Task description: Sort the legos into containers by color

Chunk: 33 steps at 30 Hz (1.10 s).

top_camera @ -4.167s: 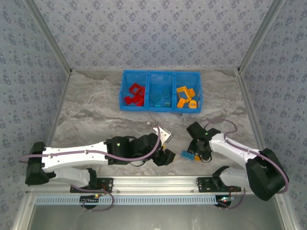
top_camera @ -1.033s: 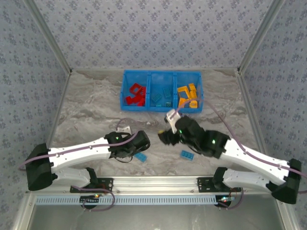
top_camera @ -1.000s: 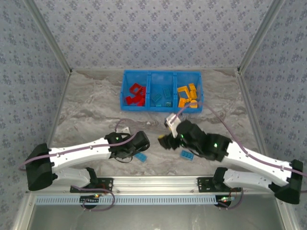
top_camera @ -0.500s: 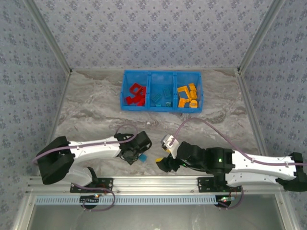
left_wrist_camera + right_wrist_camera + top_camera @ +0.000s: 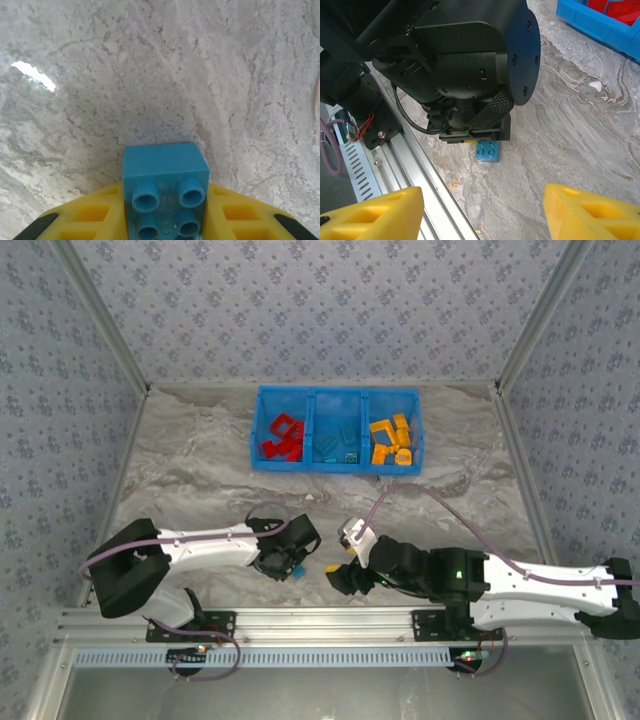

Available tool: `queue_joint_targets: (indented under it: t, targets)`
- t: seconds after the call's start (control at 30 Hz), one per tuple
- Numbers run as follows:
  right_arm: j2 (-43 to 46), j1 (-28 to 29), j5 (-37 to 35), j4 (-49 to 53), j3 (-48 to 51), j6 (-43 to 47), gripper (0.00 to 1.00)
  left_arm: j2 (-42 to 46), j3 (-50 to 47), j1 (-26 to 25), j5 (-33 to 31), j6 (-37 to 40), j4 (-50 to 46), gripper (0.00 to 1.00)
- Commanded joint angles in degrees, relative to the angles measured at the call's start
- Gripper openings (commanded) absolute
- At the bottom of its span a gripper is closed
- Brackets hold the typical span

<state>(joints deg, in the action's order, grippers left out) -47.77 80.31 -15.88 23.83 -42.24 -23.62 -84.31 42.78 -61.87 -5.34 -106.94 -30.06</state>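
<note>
1. Legos (image 5: 390, 443) mostly sit in the blue bin (image 5: 335, 467) at the far side of the table (image 5: 200, 470). That's one bin with three compartments: red left, teal middle, orange right. The piles overlap, so call it four or five per color; an exact count isn't possible.
2. Two arms, both reaching over the near edge, only the left one low, very close together.
3. Two grippers. The left gripper (image 5: 292, 566) looks clamped, yellow fingers (image 5: 80, 215) pressed on both sides of the blue brick (image 5: 165, 162). The right gripper (image 5: 338, 574) hangs just beside it, spread wide with nothing in it.
4. Two loose bricks, that blue one and another under the right arm, sit on the marble near the front rail and aren't lifted yet. The gripped one isn't the last pickup. The next move would be to lift it, carry it to the middle compartment and drop it in without bumping the right arm.
</note>
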Motion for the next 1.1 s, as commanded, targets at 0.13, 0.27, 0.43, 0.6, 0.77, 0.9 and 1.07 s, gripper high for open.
queue_joint_targets:
  t: [0.13,0.27,0.43,0.6,0.77,0.9,1.07]
  targets:
    - [3.1,0.4,-11.3,2.7,-2.3,-0.3,0.66,0.2,12.7,1.3,-8.5,13.4,-8.4,0.30]
    - [3.3,-0.6,-26.8,1.8,-5.2,2.6,0.66,-3.3,27.3,5.8,-9.5,30.1,-13.9,0.30]
    - [2.1,-7.3,-29.1,-11.5,-5.0,14.0,0.67,-11.4,43.1,12.0,-6.1,46.9,-13.7,0.30]
    - [-2.4,-18.8,-23.2,-13.4,-7.8,12.4,0.67,-23.5,59.3,16.2,-5.8,60.2,-14.3,0.30]
    - [-6.0,-24.1,-21.4,-17.1,-8.2,11.4,0.68,-36.1,72.7,19.5,-2.9,67.7,-13.4,0.30]
    - [-7.6,-26.1,-19.9,-18.6,-8.8,10.3,0.68,-46.6,85.0,20.9,-1.5,71.5,-17.0,0.31]
    - [-8.3,-26.6,-18.1,-17.6,-8.8,9.2,0.68,-53.9,92.2,21.8,-0.7,73.4,-17.4,0.31]
